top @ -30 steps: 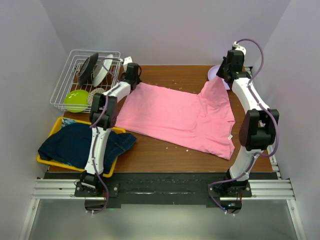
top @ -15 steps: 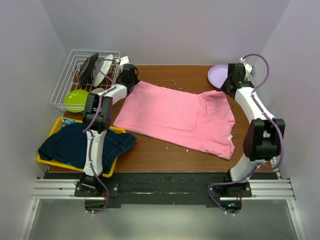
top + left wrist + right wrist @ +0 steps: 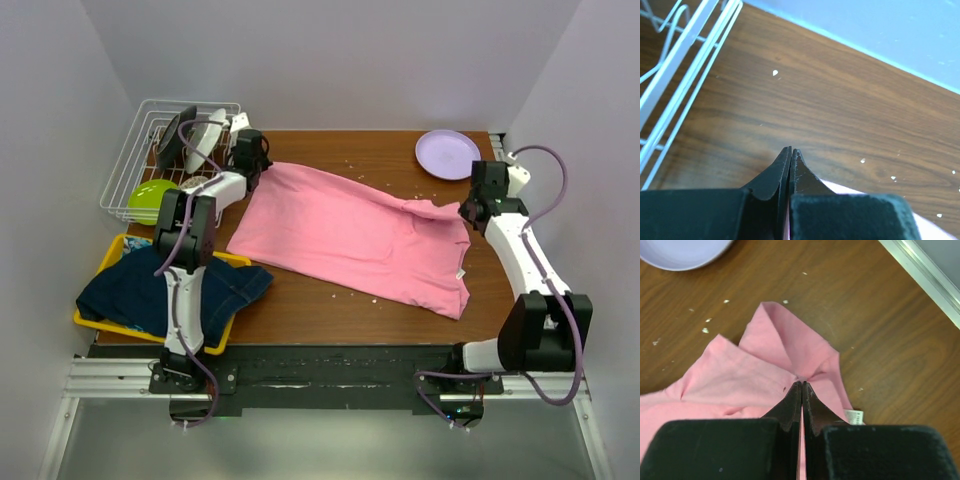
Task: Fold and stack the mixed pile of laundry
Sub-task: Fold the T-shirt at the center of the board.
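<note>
The large pink T-shirt [image 3: 350, 235] lies spread across the wooden table. My left gripper [image 3: 262, 164] is shut on its far left corner; in the left wrist view [image 3: 791, 150] a sliver of pink shows between the closed fingers. My right gripper [image 3: 466, 208] is shut on the shirt's far right corner, and in the right wrist view [image 3: 802, 384] the bunched pink cloth [image 3: 740, 380] is pinched at the tips. The dark blue denim jacket [image 3: 160, 285] lies over the yellow tray, with a bit of blue-turquoise patterned cloth [image 3: 135, 243] behind it. The grey garment is out of view.
A white wire rack [image 3: 135, 160] with plates and a green bowl [image 3: 152, 198] stands at the far left. A lilac plate [image 3: 448, 153] sits at the far right, also in the right wrist view [image 3: 680, 252]. The yellow tray [image 3: 105, 262] overhangs the table's near left edge.
My right gripper has moved nearer and to the right, away from the lilac plate, drawing the shirt's corner down and outward. My left gripper has shifted slightly left with its corner.
</note>
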